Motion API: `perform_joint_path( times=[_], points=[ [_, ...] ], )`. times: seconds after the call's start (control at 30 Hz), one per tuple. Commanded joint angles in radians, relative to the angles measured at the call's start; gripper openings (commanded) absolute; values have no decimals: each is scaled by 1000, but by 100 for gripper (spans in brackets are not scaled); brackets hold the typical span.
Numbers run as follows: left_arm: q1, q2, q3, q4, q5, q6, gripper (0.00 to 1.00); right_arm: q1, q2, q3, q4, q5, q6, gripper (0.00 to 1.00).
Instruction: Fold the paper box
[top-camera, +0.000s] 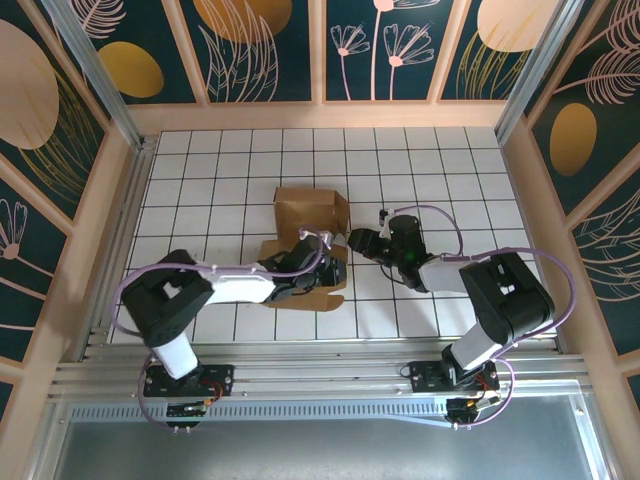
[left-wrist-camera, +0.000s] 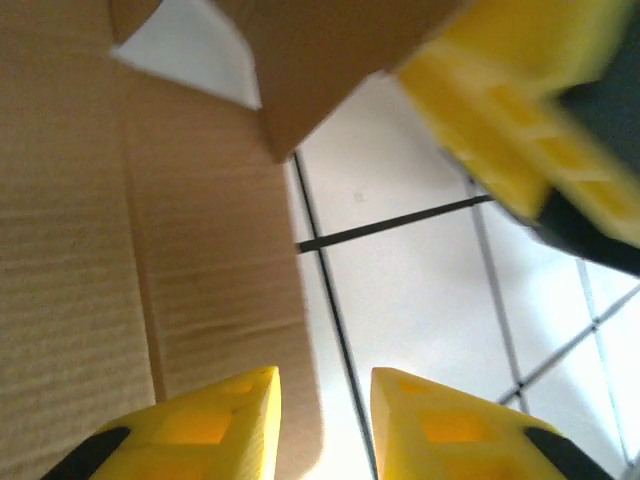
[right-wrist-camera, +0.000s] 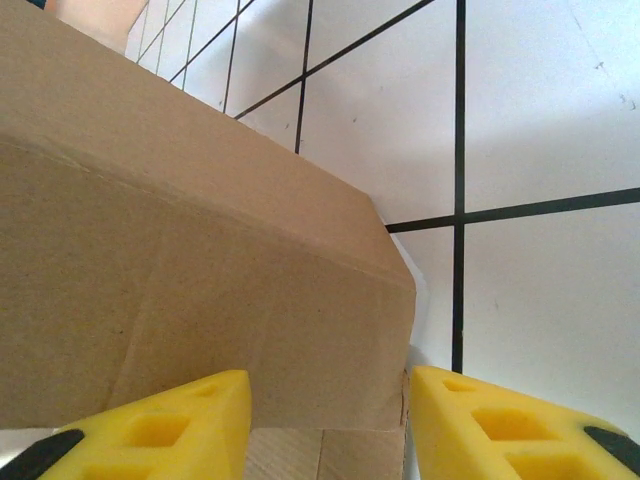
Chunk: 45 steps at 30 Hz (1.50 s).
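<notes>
Paper box (top-camera: 310, 212) part-folded on gridded surface (top-camera: 450, 170); right tool (right-wrist-camera: 330, 378) open at its wall, left tool (left-wrist-camera: 325, 385) spread, empty alongside.

Before me, mid-scene, my box (top-camera: 308, 210): plain brown cardboard, half folded, far walls upright, near flaps flat.

The right gripper (right-wrist-camera: 330, 405) has its yellow fingers (right-wrist-camera: 165, 430) apart, a folded edge of the brown paper box (right-wrist-camera: 200, 250) between them, above the white gridded table (right-wrist-camera: 545, 100).
</notes>
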Motion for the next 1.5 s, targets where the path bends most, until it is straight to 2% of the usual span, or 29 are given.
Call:
perform_joint_path(
  times=[0.0,0.1,0.17,0.23,0.33,0.4,0.47,0.53,0.63,0.73,0.87,0.97,1.07,1.23,1.47],
  points=[
    [3,-154,-40,79,-7,58,36,14,-20,6,36,47,-16,46],
    [6,-329,-70,5,-139,73,35,18,-20,20,18,53,-29,46],
    [31,-442,-37,-126,-261,78,34,21,-24,27,5,57,-37,46],
    [136,-516,44,-296,-310,83,34,26,-30,36,-9,62,-46,46],
    [340,-510,195,-472,-287,137,39,28,-36,45,-19,69,-58,46],
    [460,-429,320,-557,-207,179,43,29,-39,52,-28,71,-64,46],
    [563,-298,448,-635,-27,205,46,29,-40,60,-40,71,-69,46],
    [623,-147,575,-695,175,218,45,29,-44,67,-52,71,-72,46],
    [632,16,727,-786,263,212,42,29,-55,81,-79,83,-85,46],
    [632,105,771,-796,349,237,41,29,-65,102,-116,97,-111,47],
    [632,113,718,-718,413,239,50,28,-71,123,-150,106,-139,47],
    [632,129,692,-699,408,234,55,28,-70,130,-153,101,-146,47],
    [632,142,664,-688,397,229,53,28,-67,136,-156,94,-149,47],
    [632,131,578,-642,446,221,44,22,-90,143,-186,97,-156,47],
    [632,93,482,-566,500,218,42,9,-179,178,-289,124,-202,47]
  ],
)
